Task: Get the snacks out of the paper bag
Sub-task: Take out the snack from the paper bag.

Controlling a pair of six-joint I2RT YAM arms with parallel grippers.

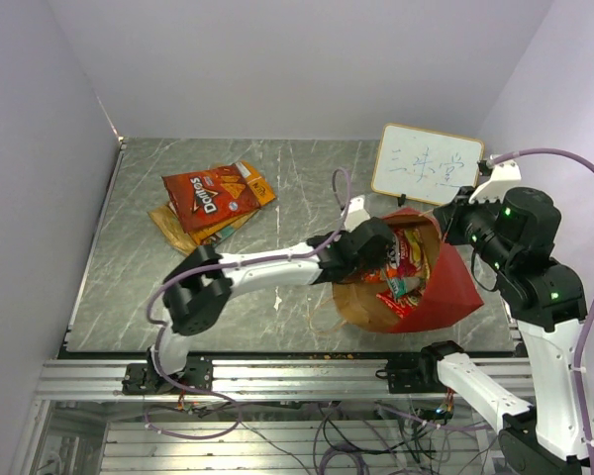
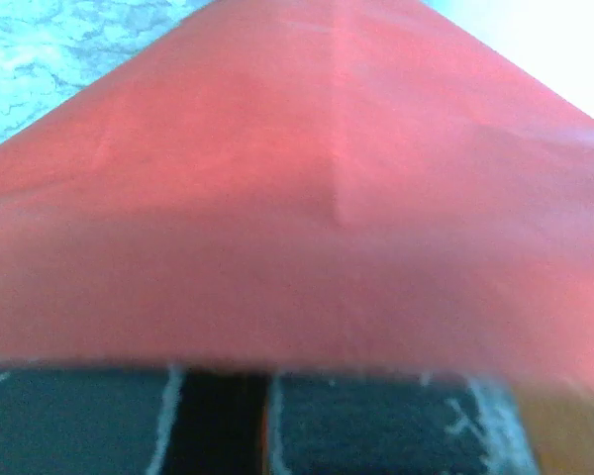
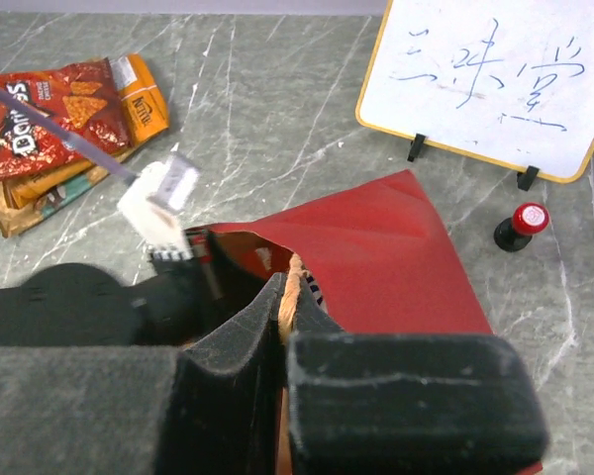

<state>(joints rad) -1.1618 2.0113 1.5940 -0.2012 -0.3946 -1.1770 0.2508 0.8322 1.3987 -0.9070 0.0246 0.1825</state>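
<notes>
The paper bag [image 1: 450, 292] lies on its side at the right of the table, red outside, with its brown inside [image 1: 366, 302] facing the left arm. Several snacks [image 1: 408, 259] show in its mouth. My left gripper [image 1: 381, 247] reaches into the mouth. In the left wrist view the bag's red paper [image 2: 307, 198] covers the fingertips, and the grey pads [image 2: 376, 426] stand apart with a dark gap. My right gripper [image 3: 285, 309] is shut on the bag's orange cord handle [image 3: 291, 282] and holds the upper side up. A Doritos bag [image 1: 210, 193] lies on tan and orange packs [image 1: 178, 224] at the far left.
A white writing board [image 1: 426, 165] stands behind the bag, and a small red-capped object [image 3: 520, 224] stands beside it. The left arm's cable [image 1: 342, 188] loops above the table. The table's near edge is the metal rail [image 1: 277, 371].
</notes>
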